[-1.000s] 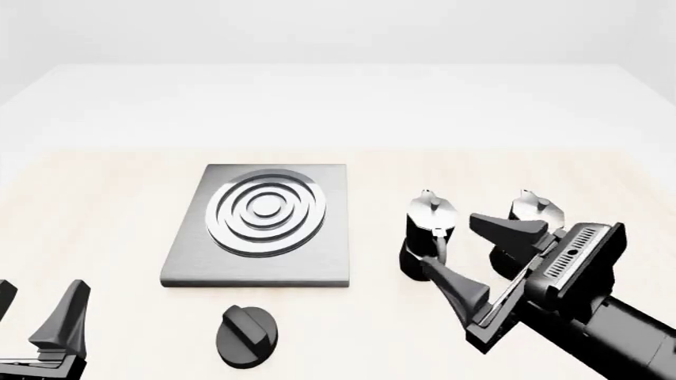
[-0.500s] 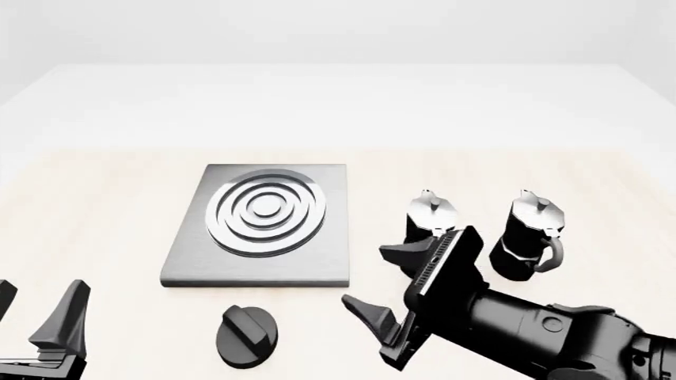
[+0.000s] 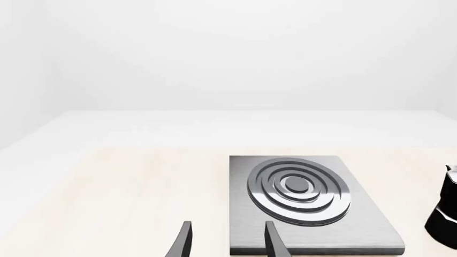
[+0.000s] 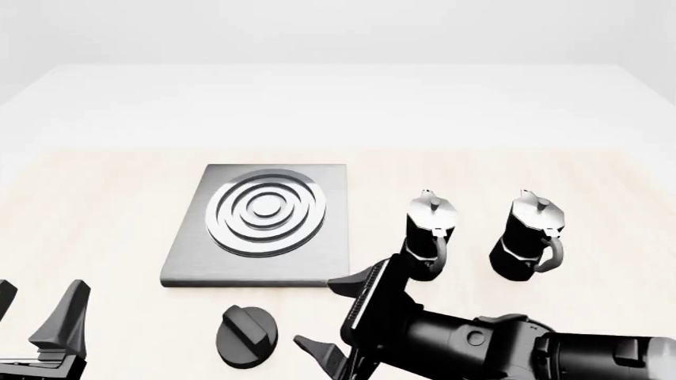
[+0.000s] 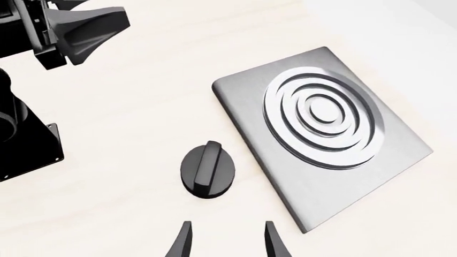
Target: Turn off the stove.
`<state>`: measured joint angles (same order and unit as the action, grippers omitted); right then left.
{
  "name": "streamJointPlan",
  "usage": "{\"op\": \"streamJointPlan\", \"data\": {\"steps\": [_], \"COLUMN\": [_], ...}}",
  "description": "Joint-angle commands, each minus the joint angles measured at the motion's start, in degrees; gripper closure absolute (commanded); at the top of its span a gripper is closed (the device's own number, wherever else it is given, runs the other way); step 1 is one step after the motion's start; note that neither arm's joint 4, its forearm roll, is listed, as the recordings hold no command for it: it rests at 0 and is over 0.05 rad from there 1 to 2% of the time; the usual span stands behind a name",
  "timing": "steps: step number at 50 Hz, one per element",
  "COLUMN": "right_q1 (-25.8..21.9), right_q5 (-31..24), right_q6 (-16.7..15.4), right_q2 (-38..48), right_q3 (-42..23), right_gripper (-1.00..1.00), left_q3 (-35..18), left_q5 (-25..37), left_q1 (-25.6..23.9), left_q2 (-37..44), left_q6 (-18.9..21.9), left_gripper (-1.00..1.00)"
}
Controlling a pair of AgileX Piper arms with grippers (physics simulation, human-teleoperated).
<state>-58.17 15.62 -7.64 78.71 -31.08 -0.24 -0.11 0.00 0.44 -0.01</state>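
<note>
The stove is a flat brushed-grey plate with silver rings (image 4: 259, 226), also in the left wrist view (image 3: 307, 206) and the right wrist view (image 5: 325, 126). Its black ridged knob (image 4: 246, 336) sits on the table in front of the plate, apart from it, and shows in the right wrist view (image 5: 207, 168). My right gripper (image 4: 336, 318) is open and empty, turned on its side just right of the knob, not touching it; it also shows in its own wrist view (image 5: 227, 243). My left gripper (image 4: 32, 317) is open and empty at the near left; its wrist view (image 3: 227, 243) shows it short of the plate.
Two black-and-silver moka pots (image 4: 431, 233) (image 4: 528, 237) stand right of the plate, behind my right arm. One pot's edge shows in the left wrist view (image 3: 446, 214). The left arm (image 5: 71, 27) shows in the right wrist view.
My right arm has swung left and nearer, from in front of the moka pots to beside the knob. The left gripper, the knob and the pots have not moved.
</note>
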Motion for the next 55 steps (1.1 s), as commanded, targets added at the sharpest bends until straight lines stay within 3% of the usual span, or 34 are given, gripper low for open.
{"op": "streamJointPlan", "data": {"steps": [1, 55], "right_q1": [-2.8, -6.4], "right_q5": [1.7, 7.4], "right_q6": [1.6, 5.9], "right_q2": [4.7, 26.5], "right_q3": [-1.5, -13.3], "right_gripper": [-1.00, -1.00], "left_q3": [0.0, 0.0], "left_q5": [0.0, 0.0], "left_q1": [0.0, 0.0], "left_q2": [0.0, 0.0], "left_q6": [0.0, 0.0], "left_gripper": [-1.00, -1.00]}}
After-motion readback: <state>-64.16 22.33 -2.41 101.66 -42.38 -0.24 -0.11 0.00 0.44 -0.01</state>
